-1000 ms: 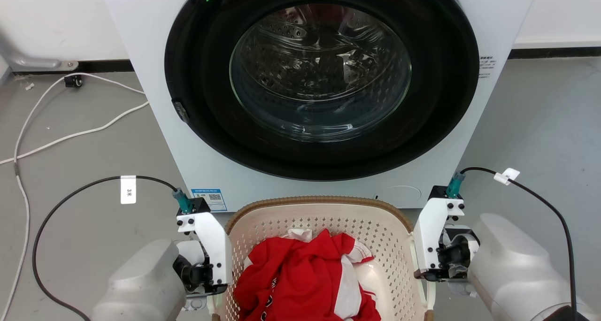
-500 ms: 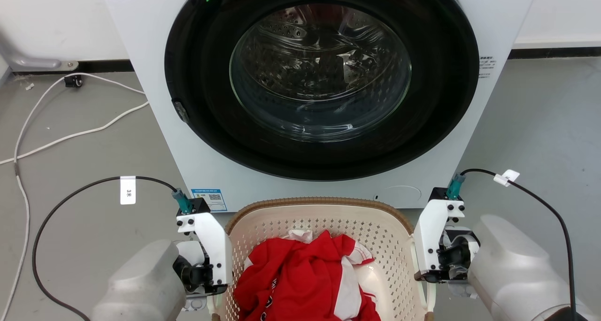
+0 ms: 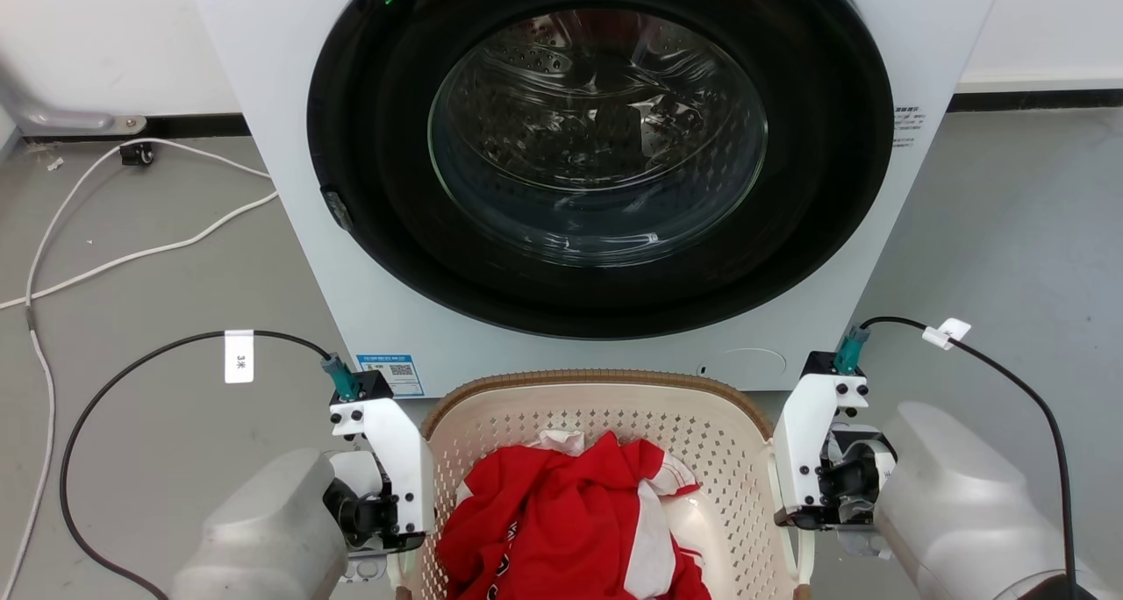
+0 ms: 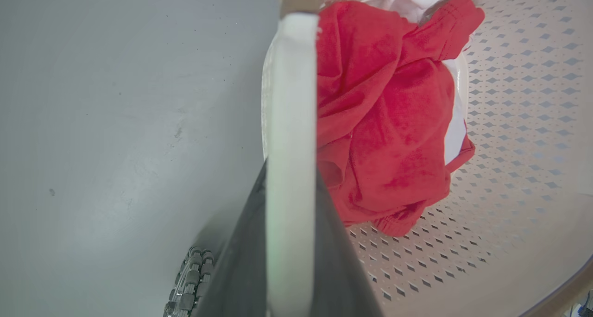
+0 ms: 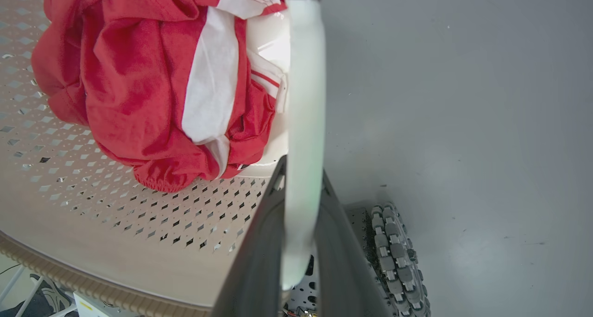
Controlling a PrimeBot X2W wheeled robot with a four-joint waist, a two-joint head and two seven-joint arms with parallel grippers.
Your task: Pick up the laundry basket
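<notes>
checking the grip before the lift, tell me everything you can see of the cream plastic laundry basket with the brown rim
The cream plastic laundry basket is rounded-rectangular, with diamond-perforated walls, a brown woven-look rim and white side handles. It is upright, just in front of the white washing machine, holding crumpled red-and-white clothing. The left gripper is shut on one handle, the right gripper on the other.

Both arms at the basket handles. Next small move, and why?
Probably raise both arms straight up together, keeping level. The left gripper is shut on the left handle, the right gripper on the right handle of the laundry basket, which holds red clothing and stands close to the washing machine.
</notes>
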